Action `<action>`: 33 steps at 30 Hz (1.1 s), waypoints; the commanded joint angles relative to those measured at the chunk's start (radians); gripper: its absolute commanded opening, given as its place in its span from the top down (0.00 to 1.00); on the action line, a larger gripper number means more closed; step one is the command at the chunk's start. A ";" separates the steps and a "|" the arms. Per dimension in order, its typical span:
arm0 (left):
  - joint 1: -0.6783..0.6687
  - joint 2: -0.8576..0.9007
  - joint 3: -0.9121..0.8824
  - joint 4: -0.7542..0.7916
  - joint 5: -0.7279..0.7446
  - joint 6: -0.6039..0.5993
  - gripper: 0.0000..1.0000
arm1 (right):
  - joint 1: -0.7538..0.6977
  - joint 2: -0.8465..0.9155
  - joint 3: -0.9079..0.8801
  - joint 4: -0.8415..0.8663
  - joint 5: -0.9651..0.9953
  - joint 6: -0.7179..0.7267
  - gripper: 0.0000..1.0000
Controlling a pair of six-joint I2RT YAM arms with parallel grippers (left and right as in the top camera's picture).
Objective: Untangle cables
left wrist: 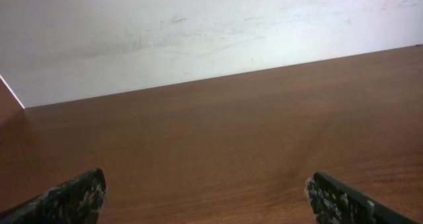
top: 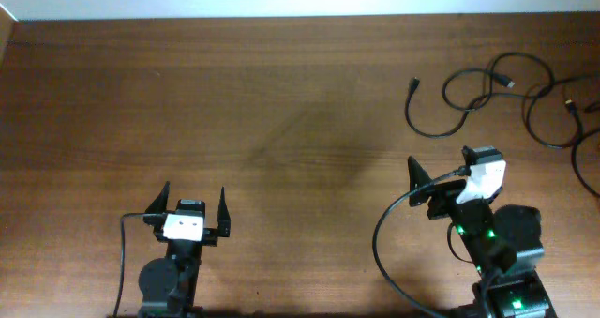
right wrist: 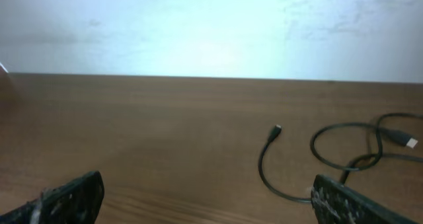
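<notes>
The cables (top: 413,85) are thin black cords lying in loose, overlapping loops at the table's far right, running off the right edge of the overhead view. One small plug end points toward the far wall. In the right wrist view a cable (right wrist: 260,166) curves ahead and to the right, and its loop passes behind the right fingertip (right wrist: 344,204). My right gripper (top: 441,164) is open and empty, just short of the cables. My left gripper (top: 194,194) stands open and empty at the near left, far from them. No cable appears in the left wrist view, where the left gripper (left wrist: 205,184) faces bare wood.
The brown wooden table (top: 281,121) ends at a white wall along the far side. A thicker black arm cable (top: 380,248) loops beside the right arm's base, and another (top: 122,252) runs along the left arm.
</notes>
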 commanded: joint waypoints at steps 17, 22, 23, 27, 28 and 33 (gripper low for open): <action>0.006 -0.006 -0.004 -0.005 -0.006 -0.009 0.01 | -0.016 -0.497 -0.427 0.192 -0.014 -0.003 0.01; 0.006 -0.006 -0.004 -0.005 -0.006 -0.009 0.01 | -0.017 -0.512 -0.427 0.112 -0.003 -0.034 0.01; 0.006 -0.006 -0.004 -0.005 -0.006 -0.009 0.01 | -0.017 -0.512 -0.427 0.071 -0.031 -0.092 0.01; 0.006 -0.006 -0.004 -0.005 -0.006 -0.009 0.01 | -0.017 -0.544 -0.427 0.026 -0.043 -0.150 0.01; 0.006 -0.006 -0.004 -0.005 -0.006 -0.009 0.01 | -0.017 -0.544 -0.427 0.026 -0.043 -0.150 0.01; 0.006 -0.006 -0.004 -0.005 -0.006 -0.009 0.01 | -0.017 -0.544 -0.427 0.027 -0.043 -0.150 0.01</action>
